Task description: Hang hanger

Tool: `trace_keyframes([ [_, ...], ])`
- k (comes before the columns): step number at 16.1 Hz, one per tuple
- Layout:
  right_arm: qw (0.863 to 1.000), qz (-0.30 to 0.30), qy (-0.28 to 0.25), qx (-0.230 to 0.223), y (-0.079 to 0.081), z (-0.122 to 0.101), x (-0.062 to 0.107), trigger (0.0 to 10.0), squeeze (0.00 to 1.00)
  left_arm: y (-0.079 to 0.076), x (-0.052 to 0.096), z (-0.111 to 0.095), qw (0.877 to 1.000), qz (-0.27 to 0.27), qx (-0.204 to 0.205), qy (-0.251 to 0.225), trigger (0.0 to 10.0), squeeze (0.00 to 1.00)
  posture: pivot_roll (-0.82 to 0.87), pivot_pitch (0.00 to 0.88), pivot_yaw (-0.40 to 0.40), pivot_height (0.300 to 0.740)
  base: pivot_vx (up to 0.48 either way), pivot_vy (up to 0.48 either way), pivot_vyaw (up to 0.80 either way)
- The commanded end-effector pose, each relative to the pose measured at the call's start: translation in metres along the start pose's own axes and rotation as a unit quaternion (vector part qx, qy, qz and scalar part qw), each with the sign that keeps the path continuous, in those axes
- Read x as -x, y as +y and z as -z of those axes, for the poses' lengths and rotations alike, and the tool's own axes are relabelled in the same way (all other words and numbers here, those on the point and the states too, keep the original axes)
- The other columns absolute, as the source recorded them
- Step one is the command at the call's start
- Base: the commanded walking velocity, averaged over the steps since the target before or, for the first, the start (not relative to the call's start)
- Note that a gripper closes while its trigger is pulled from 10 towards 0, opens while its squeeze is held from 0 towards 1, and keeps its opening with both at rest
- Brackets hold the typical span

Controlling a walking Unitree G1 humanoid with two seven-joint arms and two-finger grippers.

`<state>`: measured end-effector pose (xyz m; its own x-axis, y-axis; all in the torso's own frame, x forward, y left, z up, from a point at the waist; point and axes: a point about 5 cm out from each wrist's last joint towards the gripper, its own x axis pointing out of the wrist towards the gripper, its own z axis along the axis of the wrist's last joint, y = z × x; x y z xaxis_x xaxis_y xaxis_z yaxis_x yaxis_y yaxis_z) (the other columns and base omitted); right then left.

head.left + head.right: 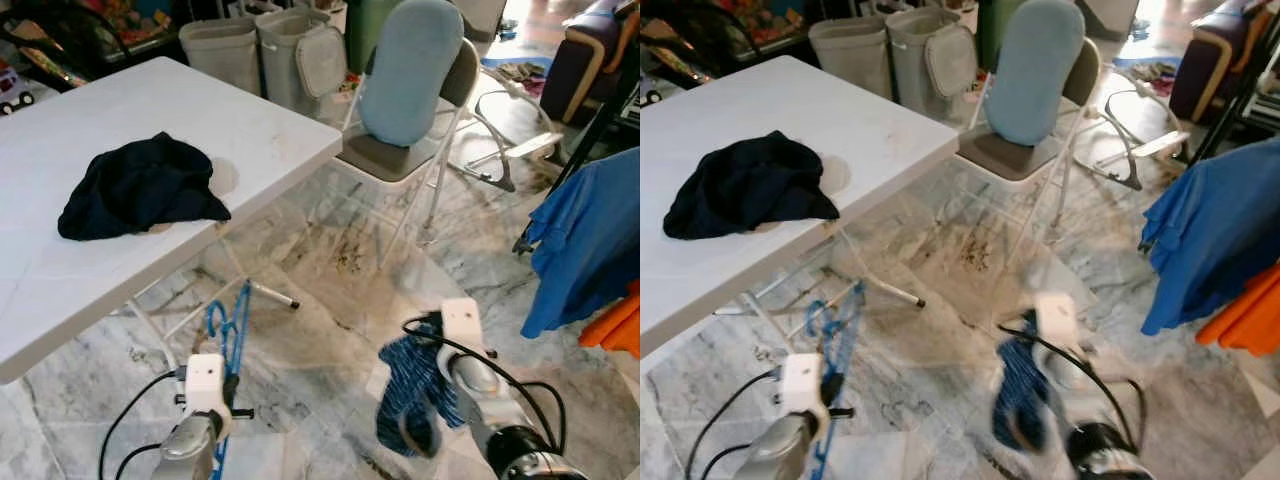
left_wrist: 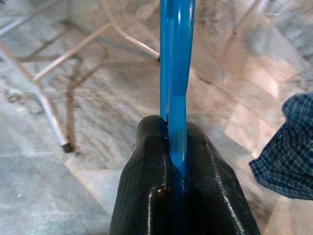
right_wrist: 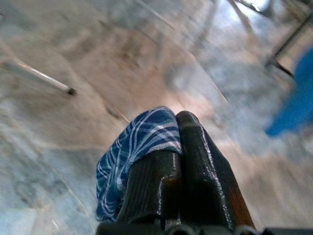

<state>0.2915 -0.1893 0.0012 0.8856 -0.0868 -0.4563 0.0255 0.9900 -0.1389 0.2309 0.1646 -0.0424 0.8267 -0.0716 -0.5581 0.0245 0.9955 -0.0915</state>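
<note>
My left tool (image 2: 177, 161) is clamped narrow on a bright blue plastic hanger (image 2: 176, 73), both black fingers (image 2: 146, 186) pressed flat against its thin edge. From the grip the hanger's long axis runs straight away along the fingers, forward and up from me, out over the floor toward the bench's legs. In the head view the hanger (image 1: 232, 325) stands nearly upright above the white wrist block, its far end curling just under the bench edge.

My right tool (image 3: 178, 161) is pinched tight on a blue-and-white checked cloth (image 3: 134, 147), which bunches over one finger and hangs down from it. Seen from my head, the cloth (image 1: 410, 385) droops below the right wrist, low over the floor and well apart from the hanger.

Under both lies a grey marble tile floor (image 1: 330, 330). To my left stands a white folding bench (image 1: 90, 270) on thin metal legs, carrying a crumpled dark navy garment (image 1: 140, 187). Beyond its corner is a grey folding chair (image 1: 395, 155) with a pale blue cushion (image 1: 410, 70) leaning upright against its back, and behind it two grey plastic bins (image 1: 260, 50). At my right hang a blue shirt (image 1: 590, 240) and, beside it, an orange cloth (image 1: 615, 325).
</note>
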Motion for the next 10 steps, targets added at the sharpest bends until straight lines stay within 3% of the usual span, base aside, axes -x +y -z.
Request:
trace_keyframes([
  [1, 1.000, -0.010, -0.002, -0.001, 0.006, 0.000, 0.000, 10.0, 0.00, 0.008, 0.002, 0.007, 1.000, -0.008, -0.006, 0.013, 10.0, 0.00, -0.10, 0.000, 0.066, 0.740, 0.000, 0.000, 0.00],
  [4, 0.999, -0.016, 0.036, 0.024, 0.009, 0.017, 0.003, 10.0, 0.00, 0.009, 0.001, 0.016, 0.999, -0.007, -0.019, 0.049, 10.0, 0.00, -0.11, 0.000, 0.087, 0.740, 0.000, 0.000, 0.00],
  [6, 0.997, -0.013, 0.073, 0.026, 0.009, 0.034, 0.007, 10.0, 0.00, 0.013, 0.002, 0.024, 0.996, -0.011, -0.023, 0.081, 10.0, 0.00, -0.11, 0.000, 0.101, 0.740, 0.000, 0.000, -0.70],
  [8, 0.991, -0.017, 0.123, 0.044, 0.012, 0.057, 0.016, 10.0, 0.00, 0.021, 0.003, 0.030, 0.993, -0.032, -0.001, 0.114, 10.0, 0.00, -0.12, 0.000, 0.112, 0.740, 0.000, 0.000, -0.80],
  [10, 0.989, -0.021, 0.139, 0.055, 0.014, 0.064, 0.019, 10.0, 0.00, 0.024, 0.003, 0.030, 0.992, -0.039, 0.001, 0.118, 10.0, 0.00, -0.11, 0.000, 0.112, 0.740, 0.000, 0.000, -0.80],
])
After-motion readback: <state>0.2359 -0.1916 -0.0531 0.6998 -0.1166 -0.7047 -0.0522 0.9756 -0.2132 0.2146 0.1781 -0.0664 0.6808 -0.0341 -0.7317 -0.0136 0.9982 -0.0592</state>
